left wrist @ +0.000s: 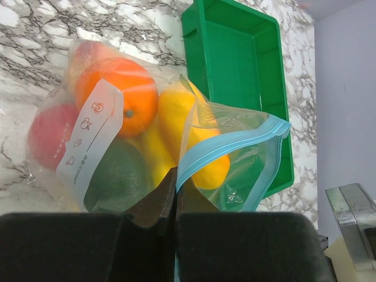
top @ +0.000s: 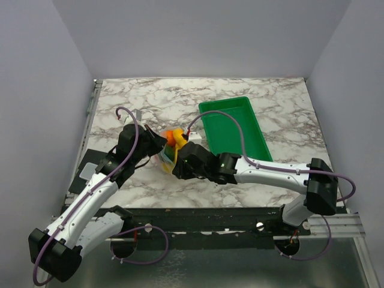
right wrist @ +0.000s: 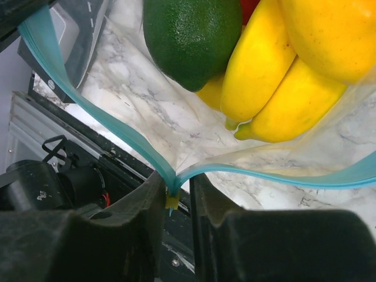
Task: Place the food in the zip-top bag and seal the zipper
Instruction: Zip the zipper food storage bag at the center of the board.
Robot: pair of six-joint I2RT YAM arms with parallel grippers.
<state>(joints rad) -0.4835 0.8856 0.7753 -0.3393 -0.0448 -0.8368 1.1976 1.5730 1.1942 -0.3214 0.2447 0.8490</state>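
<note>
The zip-top bag (top: pixel 167 155) lies between both grippers and holds the food: an orange (left wrist: pixel 120 94), a red piece (left wrist: pixel 50 134), a dark green piece (left wrist: pixel 117 176), a yellow banana and lemons (left wrist: pixel 191 132). Its white label (left wrist: pixel 88 136) faces the left wrist camera. My left gripper (left wrist: pixel 175 176) is shut on the light blue zipper (left wrist: pixel 235 144) at one end of the mouth. My right gripper (right wrist: pixel 174 187) is closing on the zipper's other end (right wrist: pixel 170 176), where its two strips meet. The strips spread apart from there, so the mouth gapes open.
A green rectangular tray (top: pixel 234 129) stands just right of the bag and shows in the left wrist view (left wrist: pixel 235 64). The table's front edge and black rail (right wrist: pixel 76 141) show in the right wrist view. Grey walls enclose the marble table (top: pixel 150 99).
</note>
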